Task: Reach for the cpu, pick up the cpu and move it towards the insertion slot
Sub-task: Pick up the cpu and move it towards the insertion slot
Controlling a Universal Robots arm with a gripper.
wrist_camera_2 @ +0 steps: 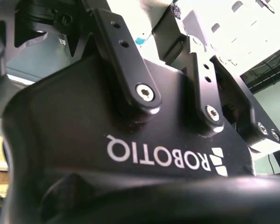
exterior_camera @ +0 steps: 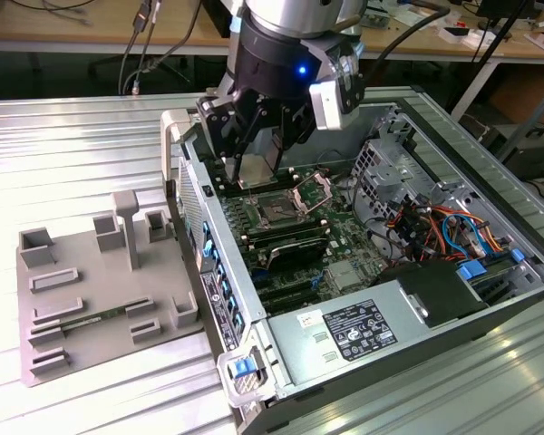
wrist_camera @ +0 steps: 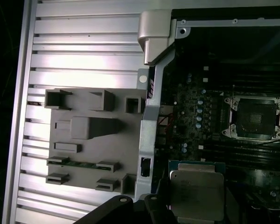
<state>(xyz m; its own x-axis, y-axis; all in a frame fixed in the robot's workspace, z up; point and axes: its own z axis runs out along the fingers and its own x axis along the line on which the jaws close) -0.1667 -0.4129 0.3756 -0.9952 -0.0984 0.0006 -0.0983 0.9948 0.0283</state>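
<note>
In the exterior view my gripper [exterior_camera: 254,174] hangs inside the open computer case, shut on the cpu [exterior_camera: 253,169], a pale silvery square chip held flat between the fingers. The cpu floats a little above the motherboard, just toward the exterior view's left of the insertion slot [exterior_camera: 277,212], whose shiny retention frame [exterior_camera: 314,192] stands hinged open. The first wrist view shows the cpu [wrist_camera: 196,195] close up in my gripper [wrist_camera: 196,207], with the dark square insertion slot [wrist_camera: 255,119] beyond it. My gripper's black housing [wrist_camera_2: 154,158] and finger links appear in the second wrist view.
A grey fixture plate [exterior_camera: 91,272] with raised plastic frames and a memory stick [exterior_camera: 91,319] lies at the exterior view's left, outside the case wall [exterior_camera: 202,245]. Inside are long black memory slots [exterior_camera: 290,246], a power supply [exterior_camera: 349,331], a drive cage [exterior_camera: 381,168] and coloured cables [exterior_camera: 435,227].
</note>
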